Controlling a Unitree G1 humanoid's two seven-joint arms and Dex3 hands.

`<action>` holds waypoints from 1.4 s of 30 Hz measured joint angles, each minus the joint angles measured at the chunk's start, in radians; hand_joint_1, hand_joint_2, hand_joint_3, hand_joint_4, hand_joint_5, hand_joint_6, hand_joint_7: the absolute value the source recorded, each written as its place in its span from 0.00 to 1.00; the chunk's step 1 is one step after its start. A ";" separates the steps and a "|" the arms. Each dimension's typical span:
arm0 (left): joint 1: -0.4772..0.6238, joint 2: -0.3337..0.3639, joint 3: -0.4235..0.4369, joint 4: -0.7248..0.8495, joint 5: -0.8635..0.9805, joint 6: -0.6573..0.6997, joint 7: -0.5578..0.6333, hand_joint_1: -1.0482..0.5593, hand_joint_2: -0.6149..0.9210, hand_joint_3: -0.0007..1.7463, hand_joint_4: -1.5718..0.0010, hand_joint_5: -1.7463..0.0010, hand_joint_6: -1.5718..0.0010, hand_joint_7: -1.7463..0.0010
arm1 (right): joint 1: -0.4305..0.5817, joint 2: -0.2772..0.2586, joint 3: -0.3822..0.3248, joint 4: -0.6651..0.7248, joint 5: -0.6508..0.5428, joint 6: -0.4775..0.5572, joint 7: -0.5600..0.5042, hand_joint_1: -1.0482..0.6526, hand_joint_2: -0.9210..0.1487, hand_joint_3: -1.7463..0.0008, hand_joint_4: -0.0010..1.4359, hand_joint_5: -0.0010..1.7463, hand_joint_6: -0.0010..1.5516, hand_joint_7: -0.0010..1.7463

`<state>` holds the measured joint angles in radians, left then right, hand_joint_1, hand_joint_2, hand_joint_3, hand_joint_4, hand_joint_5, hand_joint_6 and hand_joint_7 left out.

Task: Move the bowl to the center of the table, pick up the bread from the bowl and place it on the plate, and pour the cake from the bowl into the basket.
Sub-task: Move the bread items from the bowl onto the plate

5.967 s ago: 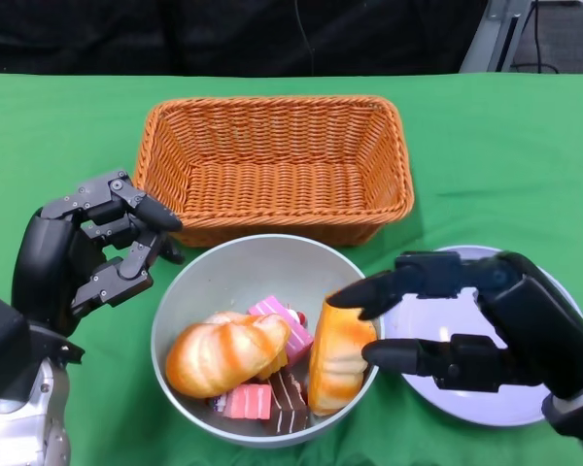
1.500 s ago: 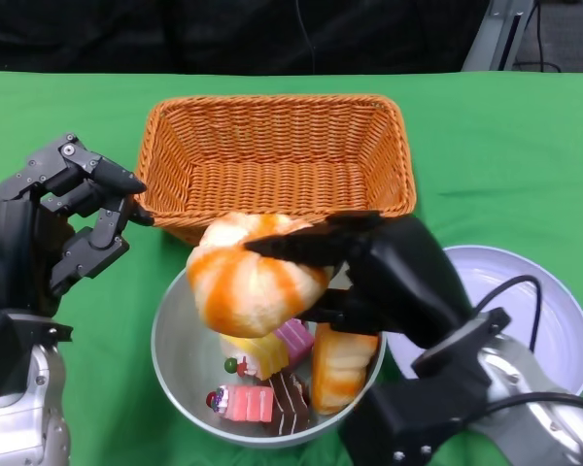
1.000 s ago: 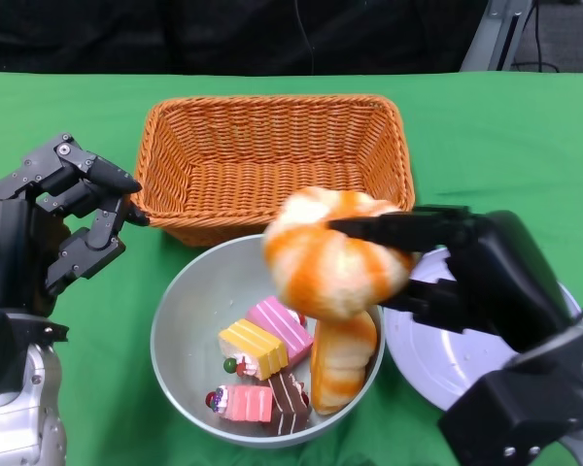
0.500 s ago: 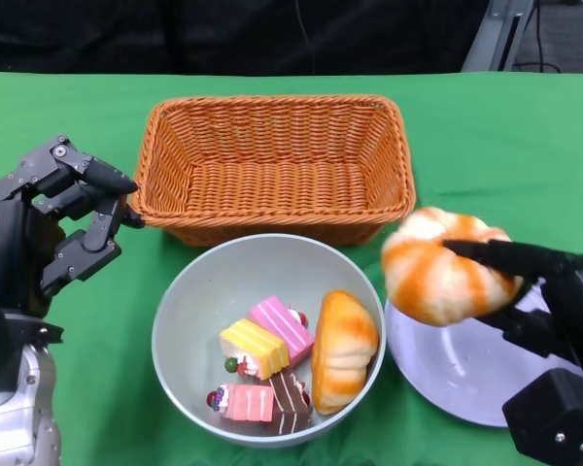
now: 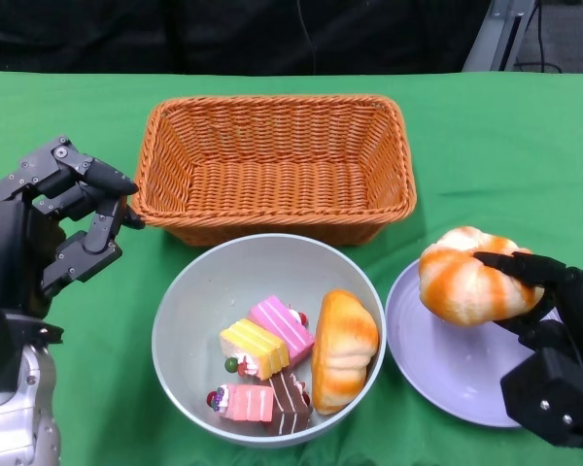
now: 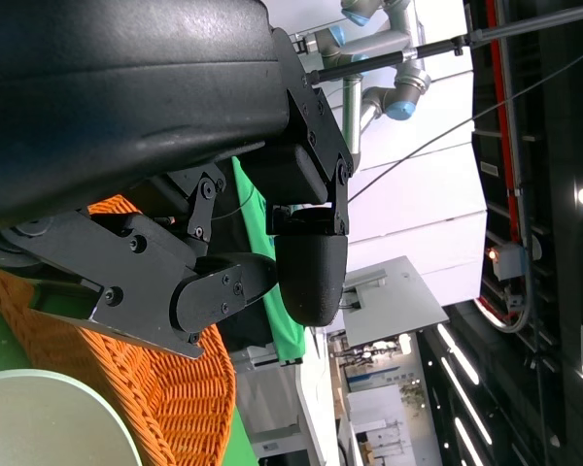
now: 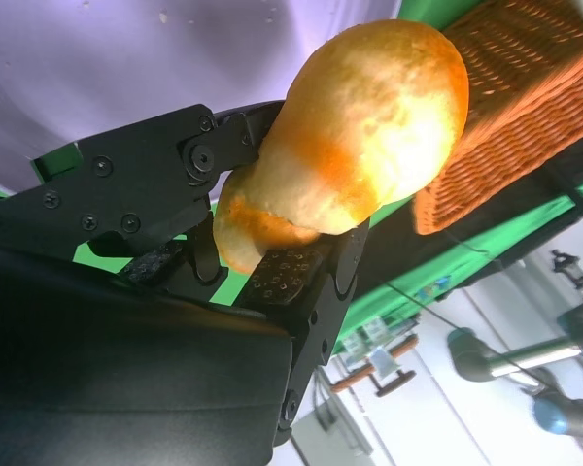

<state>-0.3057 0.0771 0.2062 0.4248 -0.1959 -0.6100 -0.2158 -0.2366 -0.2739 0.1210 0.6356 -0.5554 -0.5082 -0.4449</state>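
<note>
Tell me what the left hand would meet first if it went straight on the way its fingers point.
Probably nothing on the table: the left hand, holding nothing, points its fingers upward, above the basket's near left corner, which the left wrist view shows just past them. It would likely pass over the rim.

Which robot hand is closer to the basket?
Left. The left hand hovers just beside the basket, at its left end. The right hand is farther, holding bread over the plate.

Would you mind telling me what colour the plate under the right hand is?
The plate is pale lavender, clearest in the head view.
</note>
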 measured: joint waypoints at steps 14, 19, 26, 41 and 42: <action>0.011 0.003 -0.001 -0.013 0.001 0.000 0.000 0.61 0.86 0.47 0.46 0.17 0.46 0.33 | -0.079 0.019 0.074 0.178 -0.016 0.049 -0.040 0.52 0.01 1.00 0.63 0.31 0.67 0.00; 0.011 0.003 -0.001 -0.013 0.001 0.000 0.000 0.61 0.87 0.46 0.47 0.17 0.46 0.33 | -0.065 0.011 0.115 0.083 -0.056 0.133 0.000 0.42 0.02 1.00 0.49 0.03 0.44 0.00; 0.010 0.003 -0.001 -0.011 0.000 -0.001 0.000 0.62 0.88 0.46 0.46 0.17 0.46 0.33 | 0.027 -0.018 0.147 -0.152 -0.100 0.331 0.141 0.31 0.02 1.00 0.20 0.00 0.21 0.00; 0.010 0.003 0.000 -0.008 0.009 -0.007 0.000 0.60 0.86 0.48 0.48 0.15 0.47 0.30 | 0.132 -0.052 0.150 -0.503 -0.090 0.507 0.431 0.25 0.04 1.00 0.00 0.00 0.09 0.00; 0.010 0.004 -0.001 -0.008 0.009 -0.009 0.000 0.60 0.86 0.47 0.48 0.15 0.47 0.30 | 0.134 -0.055 0.147 -0.517 -0.088 0.515 0.446 0.24 0.03 1.00 0.00 0.00 0.09 0.00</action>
<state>-0.2958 0.0808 0.2057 0.4170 -0.1869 -0.6190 -0.2158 -0.1027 -0.3290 0.2679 0.1188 -0.6438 0.0068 0.0014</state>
